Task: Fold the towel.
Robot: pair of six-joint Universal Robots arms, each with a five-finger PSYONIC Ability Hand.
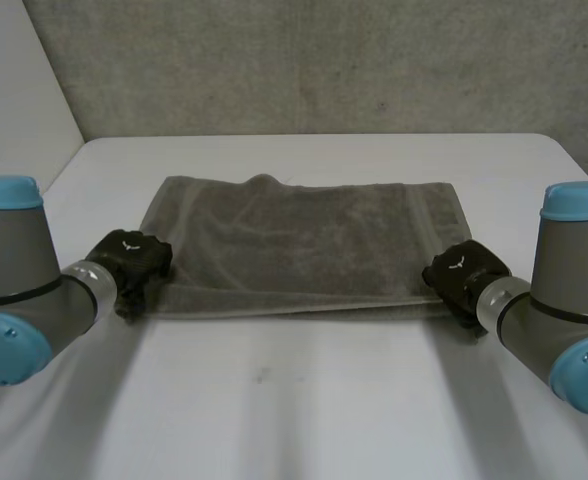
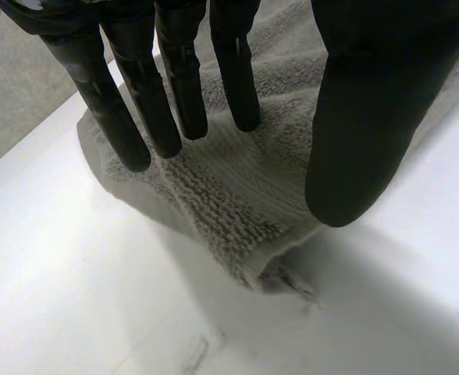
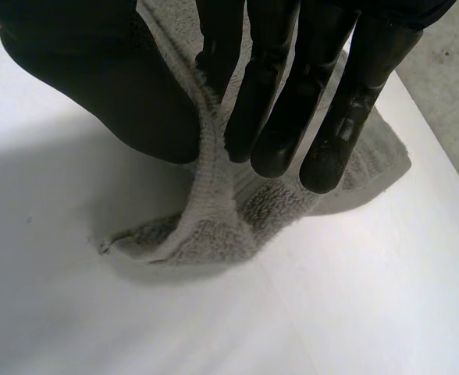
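A grey towel (image 1: 304,245) lies folded over on the white table (image 1: 294,400), its long doubled edge toward me. My left hand (image 1: 129,262) is at the towel's near left corner. In the left wrist view its fingers (image 2: 175,86) are straight and stand apart from the thumb (image 2: 370,117), and the towel corner (image 2: 222,203) lies slack on the table beneath them. My right hand (image 1: 464,272) is at the near right corner. In the right wrist view a ridge of towel (image 3: 210,195) rises between the thumb and the fingers (image 3: 292,94), pinched there.
Bare white table surface (image 1: 304,160) runs behind the towel and out to both sides. A grey wall (image 1: 324,60) stands behind the table's far edge.
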